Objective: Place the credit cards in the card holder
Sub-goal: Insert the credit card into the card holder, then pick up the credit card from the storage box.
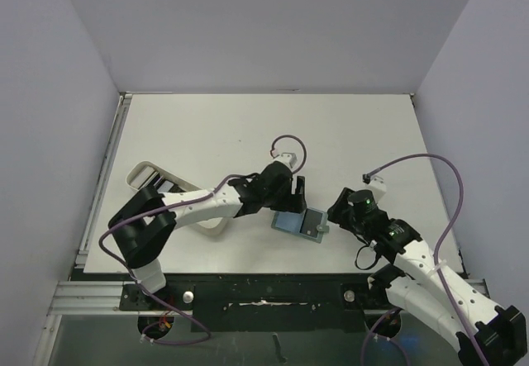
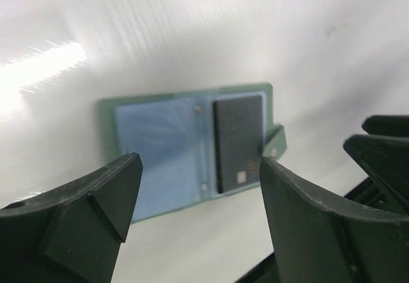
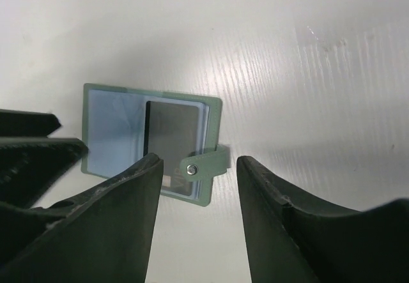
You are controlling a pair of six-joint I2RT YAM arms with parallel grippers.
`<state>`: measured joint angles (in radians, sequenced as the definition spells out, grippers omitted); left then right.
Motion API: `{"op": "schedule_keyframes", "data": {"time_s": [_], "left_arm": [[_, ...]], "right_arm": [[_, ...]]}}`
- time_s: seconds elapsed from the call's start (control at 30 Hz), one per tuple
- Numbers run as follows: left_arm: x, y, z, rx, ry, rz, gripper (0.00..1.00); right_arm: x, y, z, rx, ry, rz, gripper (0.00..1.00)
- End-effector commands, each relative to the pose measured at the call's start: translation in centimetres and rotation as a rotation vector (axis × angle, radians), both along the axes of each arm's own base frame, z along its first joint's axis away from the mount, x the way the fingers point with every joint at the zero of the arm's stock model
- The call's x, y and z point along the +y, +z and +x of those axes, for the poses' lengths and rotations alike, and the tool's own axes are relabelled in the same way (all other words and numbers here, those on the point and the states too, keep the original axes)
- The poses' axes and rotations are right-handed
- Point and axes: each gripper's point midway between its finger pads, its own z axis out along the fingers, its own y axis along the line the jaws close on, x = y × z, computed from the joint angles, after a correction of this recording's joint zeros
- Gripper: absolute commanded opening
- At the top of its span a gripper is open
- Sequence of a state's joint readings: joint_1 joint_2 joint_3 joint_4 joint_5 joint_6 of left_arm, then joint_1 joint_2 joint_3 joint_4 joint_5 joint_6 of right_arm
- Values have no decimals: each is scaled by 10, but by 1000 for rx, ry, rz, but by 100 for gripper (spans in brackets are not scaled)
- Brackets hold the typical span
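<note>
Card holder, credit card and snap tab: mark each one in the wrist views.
card holder (image 2: 160, 152), left wrist view, on its blue left inside panel.
credit card (image 2: 238, 142), left wrist view, on the middle of its dark face.
snap tab (image 3: 208, 163), right wrist view, on the green flap beside its metal stud.

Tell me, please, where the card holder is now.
In the top view the card holder lies open on the table, front and right of centre, between the left end effector and the right end effector.
</note>
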<state>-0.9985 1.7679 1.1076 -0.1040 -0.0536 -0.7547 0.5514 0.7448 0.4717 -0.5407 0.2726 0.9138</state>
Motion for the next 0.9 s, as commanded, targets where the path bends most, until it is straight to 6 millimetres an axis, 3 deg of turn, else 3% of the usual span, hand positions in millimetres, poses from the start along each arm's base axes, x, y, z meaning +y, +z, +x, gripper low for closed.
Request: {"op": "schedule_keyframes", "data": {"time_s": [0.0, 0.17, 0.4, 0.5, 0.7, 0.87], "left_arm": [[41, 61, 39, -172, 35, 66, 74], [110, 80, 65, -282, 108, 255, 74], [223, 97, 82, -398, 204, 622, 65], [255, 99, 90, -400, 234, 699, 59], [320, 93, 104, -346, 305, 777, 58], [372, 86, 111, -433, 307, 894, 59]], "right_arm": [[6, 33, 9, -94, 50, 7, 50], [13, 46, 11, -142, 93, 34, 50], [15, 49, 12, -160, 118, 31, 49], [18, 48, 12, -163, 130, 37, 49], [21, 46, 12, -157, 150, 33, 49], [22, 45, 12, -159, 162, 35, 49]]}}
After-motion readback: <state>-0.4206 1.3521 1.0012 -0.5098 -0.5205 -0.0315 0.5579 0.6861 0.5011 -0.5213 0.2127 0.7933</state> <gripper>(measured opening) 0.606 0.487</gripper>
